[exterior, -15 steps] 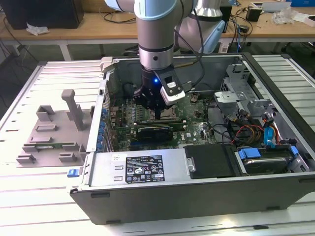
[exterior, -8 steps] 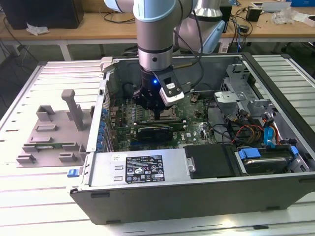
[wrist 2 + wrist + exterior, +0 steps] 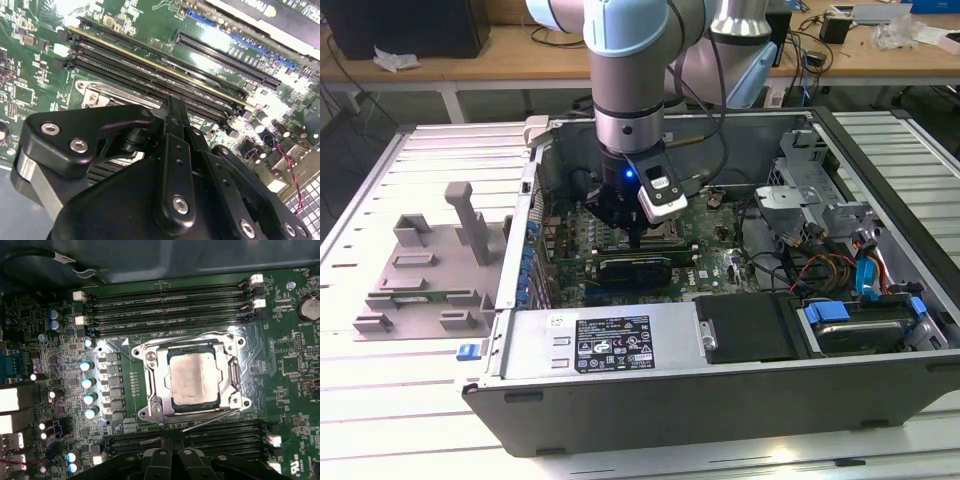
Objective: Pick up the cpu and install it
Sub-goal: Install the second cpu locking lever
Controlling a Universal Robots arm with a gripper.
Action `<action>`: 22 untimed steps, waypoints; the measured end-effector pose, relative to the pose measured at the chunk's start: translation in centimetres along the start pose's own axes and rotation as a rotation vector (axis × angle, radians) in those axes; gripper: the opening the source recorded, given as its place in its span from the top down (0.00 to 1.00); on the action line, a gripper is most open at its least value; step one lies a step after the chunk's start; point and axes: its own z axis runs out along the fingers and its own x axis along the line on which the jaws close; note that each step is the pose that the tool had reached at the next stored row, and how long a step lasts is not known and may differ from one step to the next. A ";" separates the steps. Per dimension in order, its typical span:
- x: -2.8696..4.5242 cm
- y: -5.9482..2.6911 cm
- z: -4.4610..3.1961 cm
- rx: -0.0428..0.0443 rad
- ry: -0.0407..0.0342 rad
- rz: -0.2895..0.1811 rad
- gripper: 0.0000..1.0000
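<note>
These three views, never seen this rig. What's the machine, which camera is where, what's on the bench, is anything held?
The exterior view shows one robot arm reaching down into an open computer case lying on a slatted table. Its gripper hangs just above the motherboard. A grey fixture tray sits on the exterior view's left. Both wrist views come from cameras riding on the arm. The first wrist view looks down on the cpu, already lying in its socket between the memory slots. The cpu lies free of the gripper.
</note>
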 end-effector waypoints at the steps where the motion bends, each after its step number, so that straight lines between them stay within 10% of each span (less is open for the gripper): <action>1: 0.07 -0.01 0.04 -0.0119 -0.0001 0.000 0.89; 4: 0.22 -0.74 0.12 -0.0576 0.0021 0.002 0.89; 8: 0.18 -1.63 0.14 -0.0728 0.0035 0.002 0.89; 11: 0.66 -1.92 0.21 -0.1197 0.0062 0.002 0.89; 15: 1.10 -2.12 0.40 -0.1432 0.0074 0.001 0.89; 18: 1.37 -2.62 0.65 -0.1835 0.0096 0.001 0.89; 22: 1.37 -2.95 0.98 -0.2060 0.0116 0.002 0.89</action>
